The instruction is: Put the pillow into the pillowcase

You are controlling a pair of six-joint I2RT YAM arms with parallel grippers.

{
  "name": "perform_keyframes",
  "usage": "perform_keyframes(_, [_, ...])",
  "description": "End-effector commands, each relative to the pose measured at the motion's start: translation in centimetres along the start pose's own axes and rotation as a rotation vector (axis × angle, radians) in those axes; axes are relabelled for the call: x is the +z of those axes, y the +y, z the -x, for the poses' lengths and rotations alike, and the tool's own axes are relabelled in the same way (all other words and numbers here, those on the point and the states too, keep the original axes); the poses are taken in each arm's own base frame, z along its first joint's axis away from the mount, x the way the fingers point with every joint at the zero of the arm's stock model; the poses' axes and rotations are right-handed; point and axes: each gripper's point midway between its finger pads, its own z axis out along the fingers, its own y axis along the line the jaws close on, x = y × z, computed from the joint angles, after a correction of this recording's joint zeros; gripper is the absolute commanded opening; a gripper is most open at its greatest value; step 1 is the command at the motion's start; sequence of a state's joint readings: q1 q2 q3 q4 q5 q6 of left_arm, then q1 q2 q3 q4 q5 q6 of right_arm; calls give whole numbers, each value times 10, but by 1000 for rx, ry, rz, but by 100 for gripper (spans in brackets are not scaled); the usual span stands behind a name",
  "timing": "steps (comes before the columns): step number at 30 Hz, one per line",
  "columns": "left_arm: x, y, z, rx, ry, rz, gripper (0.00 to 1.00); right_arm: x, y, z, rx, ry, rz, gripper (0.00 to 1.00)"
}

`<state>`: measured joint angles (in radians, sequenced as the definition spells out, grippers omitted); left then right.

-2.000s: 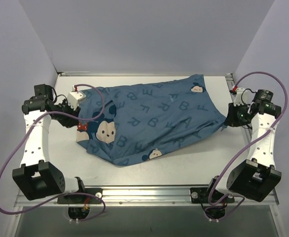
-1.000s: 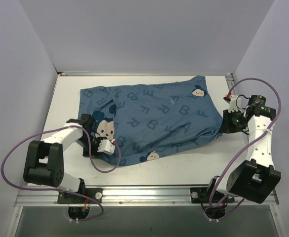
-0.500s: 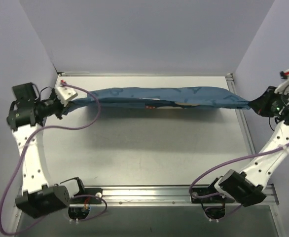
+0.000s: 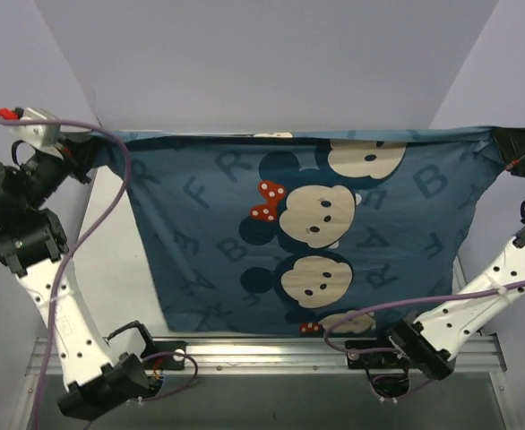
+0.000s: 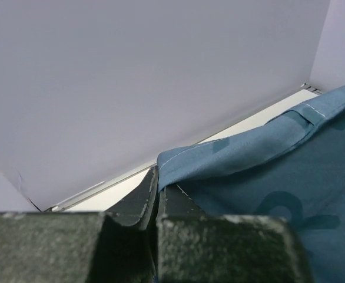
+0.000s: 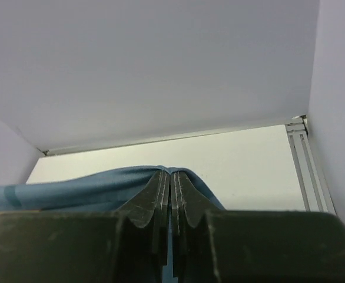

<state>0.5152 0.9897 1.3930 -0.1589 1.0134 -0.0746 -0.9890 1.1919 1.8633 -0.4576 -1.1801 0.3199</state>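
Above the white bench [image 4: 119, 255], the left pincer [image 4: 99, 149] and right pincer [image 4: 497, 140] each clamp a top corner of the blue mouse-print fabric pillowcase [image 4: 307, 233].

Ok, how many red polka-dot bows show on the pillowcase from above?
2. The first bow sits near the pillowcase centre, beside a mouse face; the second bow peeks out at its bottom edge. The back side may hide more.

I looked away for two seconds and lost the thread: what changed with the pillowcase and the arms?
The pillowcase went from lying bunched on the table to hanging spread in the air, raised toward the top camera. The left gripper moved to its left end, closed on it and lifted; the right gripper rose too. Unchanged: the right gripper's hold on the right end.
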Motion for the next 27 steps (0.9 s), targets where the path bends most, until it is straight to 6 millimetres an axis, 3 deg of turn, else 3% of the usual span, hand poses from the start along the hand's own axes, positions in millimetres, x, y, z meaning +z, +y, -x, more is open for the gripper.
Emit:
perform_keyframes(1, [33,55,5,-41,-74,122,0,46,-38,0,-91,-10,-91,0])
perform_keyframes(2, [41,57,-3,-36,-57,121,0,63,-33,-16,-102,27,-89,0])
perform_keyframes(3, [59,58,-33,-49,16,104,0,78,-39,-32,-103,72,-99,0])
perform_keyframes(5, [77,59,-62,-48,83,92,0,99,-52,-69,-122,164,-115,0])
perform_keyframes(6, [88,65,-94,-53,146,83,0,120,-58,-93,-133,225,-133,0])
perform_keyframes(8, [106,65,-130,-56,216,95,0,141,-72,-128,-140,309,-153,0])
perform_keyframes(9, [116,69,-168,-63,284,89,0,162,-83,-155,-159,377,-166,0])
perform_keyframes(10, [126,68,-188,-59,324,90,0,173,-90,-172,-174,418,-183,0])
perform_keyframes(11, [135,75,-228,-86,396,101,0,183,-98,-187,-194,456,-191,0])
perform_keyframes(12, [143,81,-244,-100,414,115,0,205,-110,-218,-197,522,-201,0])
perform_keyframes(13, [148,90,-264,-122,448,146,0,216,-117,-233,-213,562,-213,0])
perform_keyframes(14, [158,100,-313,-189,530,170,0,226,-126,-245,-223,596,-234,1])
perform_keyframes(15, [159,107,-338,-233,595,199,5,249,-141,-258,-222,623,-251,9])
perform_keyframes(16, [179,130,-323,-219,571,239,12,256,-151,-266,-222,648,-281,18])
perform_keyframes(17, [181,144,-374,-274,673,276,23,263,-164,-268,-224,654,-326,51])
perform_keyframes(18, [170,142,-396,-349,788,293,50,275,-176,-272,-243,656,-348,68])
perform_keyframes(19, [191,167,-362,-319,728,326,57,276,-184,-270,-275,654,-377,80])
perform_keyframes(20, [183,176,-385,-356,783,367,63,277,-187,-267,-293,653,-382,100])
perform_keyframes(21, [180,183,-382,-357,784,397,73,276,-187,-263,-293,645,-385,100])
perform_keyframes(22, [179,190,-375,-344,768,415,97,271,-185,-258,-280,651,-377,100])
perform_keyframes(24, [175,197,-356,-312,742,412,98,261,-175,-244,-270,639,-345,100])
perform_keyframes(25, [172,198,-348,-303,731,406,97,251,-171,-252,-273,677,-321,100])
perform_keyframes(27, [165,192,-325,-296,710,380,97,234,-147,-241,-286,673,-241,100])
